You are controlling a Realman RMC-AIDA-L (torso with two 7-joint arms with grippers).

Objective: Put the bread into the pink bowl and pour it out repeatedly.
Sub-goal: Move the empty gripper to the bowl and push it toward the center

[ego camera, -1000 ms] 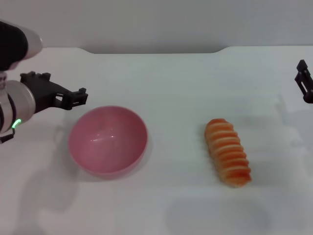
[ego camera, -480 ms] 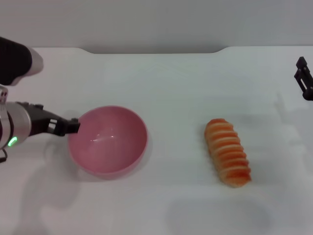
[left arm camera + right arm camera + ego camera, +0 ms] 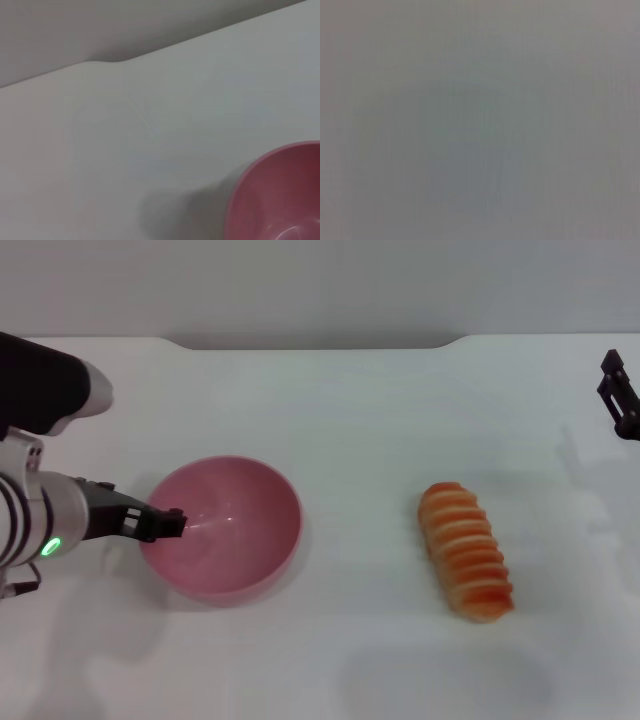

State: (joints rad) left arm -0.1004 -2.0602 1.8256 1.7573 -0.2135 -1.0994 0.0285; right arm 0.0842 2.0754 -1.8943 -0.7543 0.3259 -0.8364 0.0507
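The pink bowl point(image 3: 222, 528) is a smooth, glossy pink all over, without pattern. The bread point(image 3: 466, 551) is orange-brown, crossed by pale cream stripes along its length. Both lie on a plain white table point(image 3: 350, 410); the left gripper point(image 3: 168, 523) is black, its arm silver-grey with a green light.

The left pincer point(image 3: 172, 523) has dropped from behind the pink bowl point(image 3: 222, 528) and slid toward the bowl's centre, so its tip now reaches over the bowl's left rim, perhaps touching it. The right pincer point(image 3: 620, 400) has edged slightly upward at the table's far right.
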